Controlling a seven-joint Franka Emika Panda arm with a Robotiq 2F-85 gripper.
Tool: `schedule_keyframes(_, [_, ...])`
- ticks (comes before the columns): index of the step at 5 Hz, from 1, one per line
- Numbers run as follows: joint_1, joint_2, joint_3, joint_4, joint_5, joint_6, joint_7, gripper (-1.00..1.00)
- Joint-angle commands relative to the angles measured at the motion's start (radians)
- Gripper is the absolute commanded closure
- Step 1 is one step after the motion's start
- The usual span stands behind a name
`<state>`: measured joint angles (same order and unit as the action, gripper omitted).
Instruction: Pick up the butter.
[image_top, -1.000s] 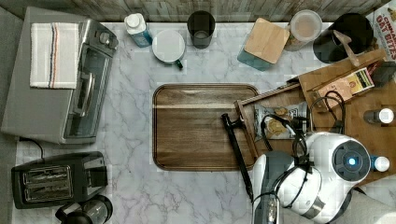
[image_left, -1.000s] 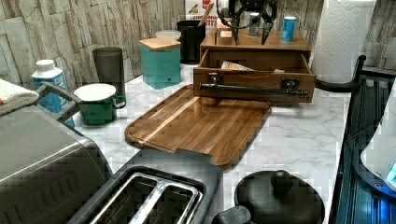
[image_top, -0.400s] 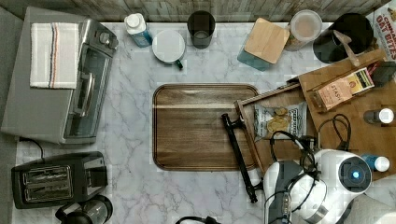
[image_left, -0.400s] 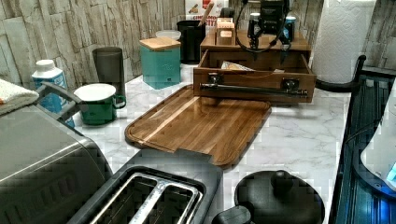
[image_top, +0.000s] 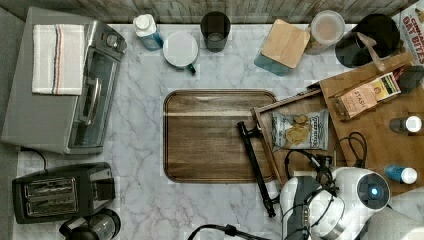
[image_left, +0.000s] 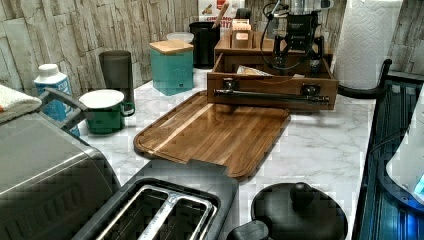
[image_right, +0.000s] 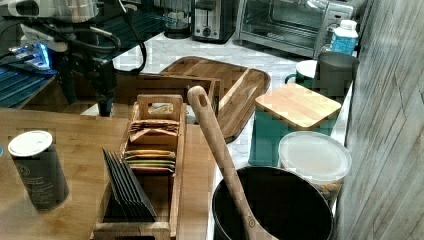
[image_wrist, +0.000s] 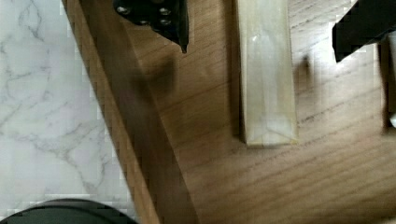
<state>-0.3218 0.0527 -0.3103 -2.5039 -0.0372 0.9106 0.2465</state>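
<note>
Marble bench (image_top: 145, 115) seen carrying wooden tray (image_top: 215, 135) at centre, open wooden drawer (image_left: 272, 85) just beside it. Arm (image_top: 345, 200) shifted since earlier top view, now lower over drawer's near end; chip bag (image_top: 300, 129) left uncovered. Tool (image_wrist: 266, 23) seen spread wide in wrist view, one finger (image_wrist: 163, 16) either side of butter (image_wrist: 267, 74), no contact. Butter lying flat on drawer floor, between fingers.
</note>
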Motion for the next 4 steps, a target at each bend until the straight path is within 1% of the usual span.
schedule_keyframes(1, [-0.016,0.013,-0.008,-0.033,0.034,0.123,-0.02,1.0])
schedule_keyframes(2, [-0.014,-0.027,-0.016,-0.044,0.003,0.079,-0.013,1.0])
schedule_keyframes(3, [0.022,-0.051,-0.051,-0.051,-0.028,0.073,0.004,1.0])
schedule_keyframes(4, [-0.008,-0.098,-0.013,-0.059,-0.004,0.096,-0.082,1.0])
